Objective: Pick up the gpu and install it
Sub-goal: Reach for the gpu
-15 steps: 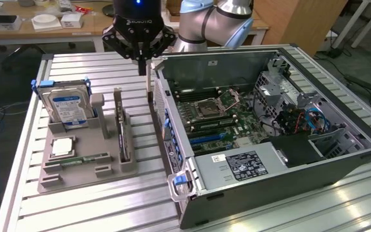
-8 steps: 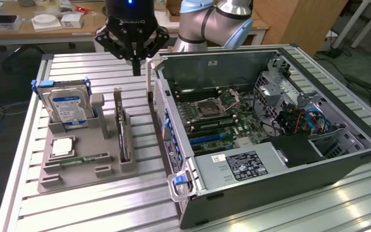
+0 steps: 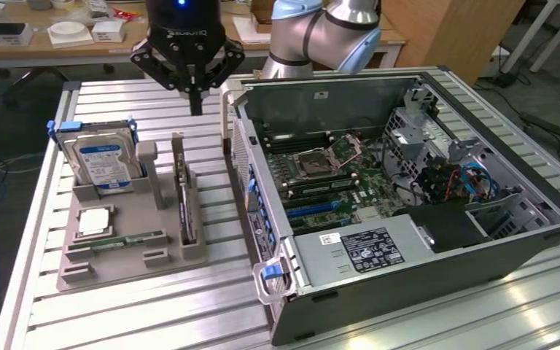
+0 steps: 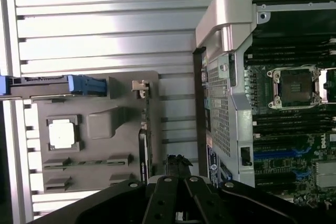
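gpu [image 3: 184, 195], thin black card on edge in grey tray [image 3: 114, 257]: shut empty claw [image 3: 195, 102] above its far end needs centring squarely.

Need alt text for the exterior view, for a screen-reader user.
A black pincer hangs shut and empty over a slatted metal table, near the far end of a grey tray where the gpu stands on edge near an upright hard drive. An open computer case lies on the exterior view's right, motherboard exposed.
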You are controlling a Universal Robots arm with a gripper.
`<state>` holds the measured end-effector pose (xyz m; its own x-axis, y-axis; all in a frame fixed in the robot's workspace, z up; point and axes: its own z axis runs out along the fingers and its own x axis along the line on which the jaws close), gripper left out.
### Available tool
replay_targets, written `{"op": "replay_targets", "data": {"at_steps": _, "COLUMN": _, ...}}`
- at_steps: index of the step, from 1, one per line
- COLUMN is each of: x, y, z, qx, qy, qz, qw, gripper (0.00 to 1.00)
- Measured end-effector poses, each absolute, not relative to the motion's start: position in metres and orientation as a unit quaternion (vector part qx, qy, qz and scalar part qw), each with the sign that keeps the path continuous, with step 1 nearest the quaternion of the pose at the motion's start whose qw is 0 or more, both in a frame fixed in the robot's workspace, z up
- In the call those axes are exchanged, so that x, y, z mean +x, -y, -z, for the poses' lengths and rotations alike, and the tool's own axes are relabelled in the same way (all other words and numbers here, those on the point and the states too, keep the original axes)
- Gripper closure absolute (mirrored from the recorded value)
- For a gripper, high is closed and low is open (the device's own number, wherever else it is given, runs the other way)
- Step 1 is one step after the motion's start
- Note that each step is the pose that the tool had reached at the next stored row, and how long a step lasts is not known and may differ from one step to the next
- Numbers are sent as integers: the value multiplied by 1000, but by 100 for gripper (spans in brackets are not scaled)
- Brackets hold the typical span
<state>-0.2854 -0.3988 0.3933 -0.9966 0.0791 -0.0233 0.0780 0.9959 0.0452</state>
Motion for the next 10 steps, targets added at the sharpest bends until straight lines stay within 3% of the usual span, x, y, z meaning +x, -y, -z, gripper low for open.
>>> {"op": "replay_targets", "data": {"at_steps": 10, "x": -293, "y": 399, "z": -393, "qx": 39, "qy": -999, "qz": -22, "qw": 13, "gripper": 90}}
